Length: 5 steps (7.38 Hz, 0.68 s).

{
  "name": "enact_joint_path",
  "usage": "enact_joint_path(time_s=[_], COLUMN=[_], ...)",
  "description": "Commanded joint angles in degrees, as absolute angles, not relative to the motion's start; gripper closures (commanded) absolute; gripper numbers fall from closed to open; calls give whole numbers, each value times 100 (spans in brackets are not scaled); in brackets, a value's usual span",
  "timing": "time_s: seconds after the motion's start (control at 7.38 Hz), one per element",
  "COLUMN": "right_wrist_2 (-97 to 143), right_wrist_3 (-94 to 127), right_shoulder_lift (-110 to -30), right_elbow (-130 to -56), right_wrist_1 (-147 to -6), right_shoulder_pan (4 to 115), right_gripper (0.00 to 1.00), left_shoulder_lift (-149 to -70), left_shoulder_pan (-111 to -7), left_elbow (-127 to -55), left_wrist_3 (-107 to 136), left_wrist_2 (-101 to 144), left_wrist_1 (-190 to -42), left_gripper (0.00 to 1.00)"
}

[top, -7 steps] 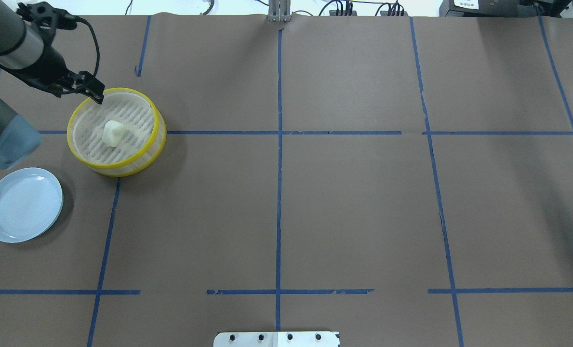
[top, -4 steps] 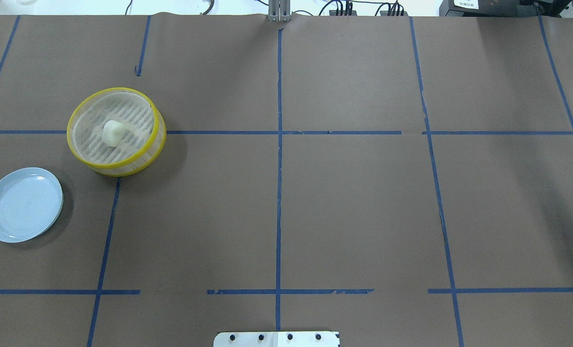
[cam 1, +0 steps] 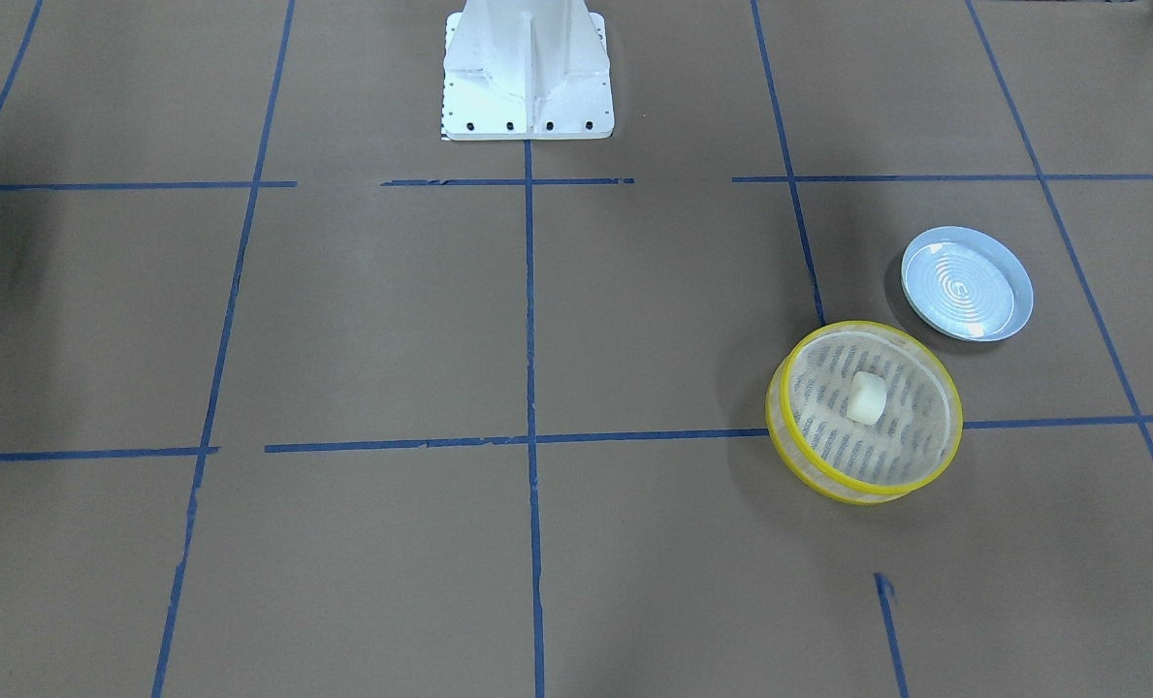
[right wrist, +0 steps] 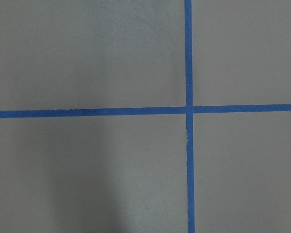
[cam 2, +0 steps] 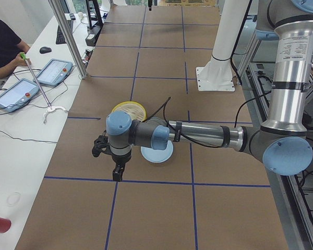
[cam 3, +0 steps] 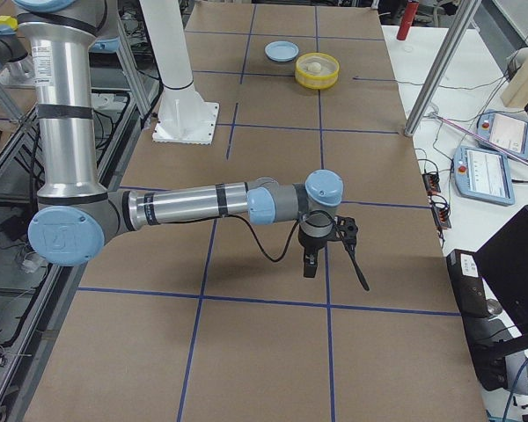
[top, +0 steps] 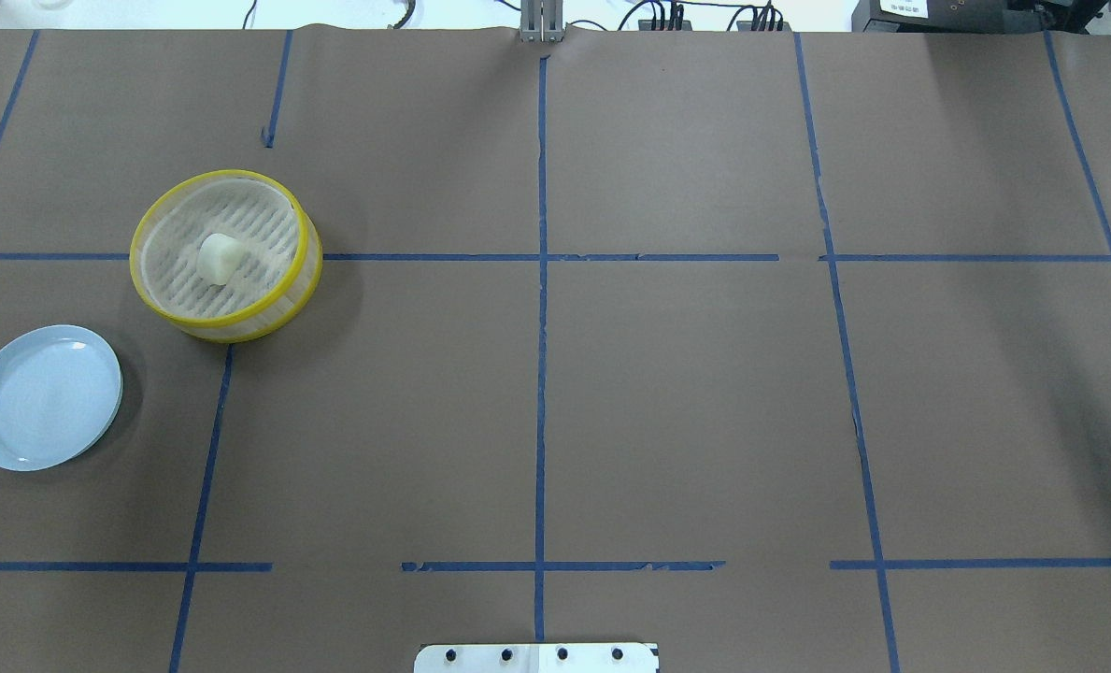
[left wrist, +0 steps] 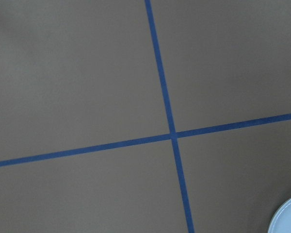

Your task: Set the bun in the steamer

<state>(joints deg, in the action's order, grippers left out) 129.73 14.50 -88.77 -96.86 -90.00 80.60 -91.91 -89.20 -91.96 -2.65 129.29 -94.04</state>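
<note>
The job looks finished to me: the bun [top: 219,258] sits on the slotted floor of the steamer [top: 305,280], about in the middle and clear of the wall, and nothing of mine touches it. The steamer stands on the left part of the bench, nearer the far edge than the edge where my base is bolted. The pale blue plate [top: 44,397] lies bare just beside it, closer to the left edge and to me. As far as I can judge nothing is left to do, except perhaps parking my arms. My left gripper [cam 2: 117,171] hangs over the bench near its left end and my right gripper [cam 3: 330,259] over the right end, both well apart from the steamer. I cannot tell whether either pair of fingers is apart or together (only the side cameras catch them). The bun is a small cream-white lump, a rounded cube with a matte, soft-looking skin. The steamer is a round shallow basket with bright yellow rims, translucent pale sides and a whitish floor cut with rows of slots. The plate is smooth and glossy with faint rings, and brown paper [top: 705,421] crossed by blue tape [top: 541,374] covers the bench.
</note>
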Motion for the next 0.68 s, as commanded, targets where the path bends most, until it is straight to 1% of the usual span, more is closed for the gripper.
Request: enact_joint_path(time_s=[0.0,0.27,0.54], right_wrist_2=[12973,12973,12973], right_wrist_3=[1450,1450,1450], right_shoulder_lift=[-8877,-8877,-8877], right_elbow=[-9686,-9686,-9686], right_wrist_1=[-9000,-9000,-9000], right_shoulder_pan=[8060,8060,8060], right_gripper=[0,0,0], left_shoulder_lift=[-9149,-9036,-8956], left_shoulder_pan=[-8965,-8974,-8974], left_elbow=[-9027,-8921,-8772], left_wrist_3=[-290,-290,-246], left_wrist_2=[12937,12955,13488], left_wrist_1=[-9352,-9343,-9334], left_gripper=[0,0,0])
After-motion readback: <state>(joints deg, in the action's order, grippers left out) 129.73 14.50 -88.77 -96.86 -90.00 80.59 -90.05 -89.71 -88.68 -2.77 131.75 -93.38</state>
